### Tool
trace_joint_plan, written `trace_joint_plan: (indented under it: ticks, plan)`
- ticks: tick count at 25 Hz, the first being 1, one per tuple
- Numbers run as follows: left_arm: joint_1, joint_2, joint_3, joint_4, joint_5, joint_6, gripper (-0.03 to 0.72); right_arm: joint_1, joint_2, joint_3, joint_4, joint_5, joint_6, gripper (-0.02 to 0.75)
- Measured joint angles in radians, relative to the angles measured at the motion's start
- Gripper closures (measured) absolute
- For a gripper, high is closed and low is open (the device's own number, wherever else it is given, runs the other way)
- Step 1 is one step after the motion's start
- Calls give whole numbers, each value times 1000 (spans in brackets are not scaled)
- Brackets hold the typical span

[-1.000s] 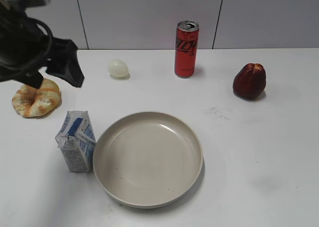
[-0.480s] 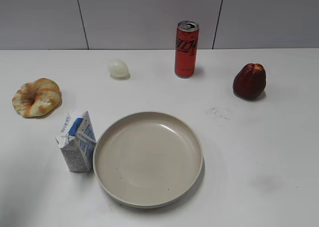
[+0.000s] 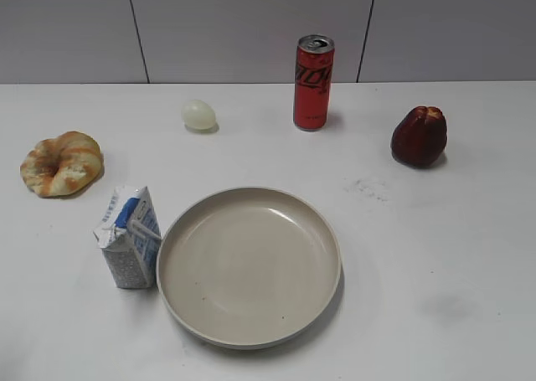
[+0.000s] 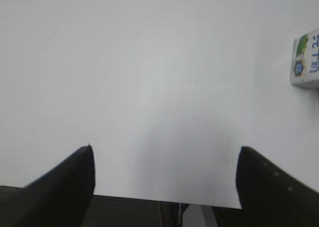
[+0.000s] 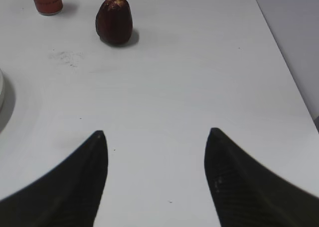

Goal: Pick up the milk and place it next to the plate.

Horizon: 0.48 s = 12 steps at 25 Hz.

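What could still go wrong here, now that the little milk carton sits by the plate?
The milk carton stands tight against the plate rim, so a nudge to the plate might tip it. The open left gripper hangs well away from the carton, but a careless swing back could knock it.

White table (image 3: pixel 435 255) carrying plate (image 3: pixel 249 266), milk (image 3: pixel 128 238) standing just beside it, can (image 3: pixel 313 82), egg (image 3: pixel 198 115), pastry (image 3: pixel 61 163), red fruit (image 3: pixel 419 136).

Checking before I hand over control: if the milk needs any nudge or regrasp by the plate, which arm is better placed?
Probably the left. The milk stands upright at the plate's left rim, and it shows in the left wrist view beyond the open left gripper. The right gripper faces the far right side.
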Motion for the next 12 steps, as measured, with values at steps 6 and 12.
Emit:
trace_joint_plan:
  ticks: [6,12]
  plan:
    - [0,-309,148,0,-36,59,18,0,0,0,0,0,0,271]
    - [0,-583,233,-50,-54,176,24,0,0,0,0,0,0,271]
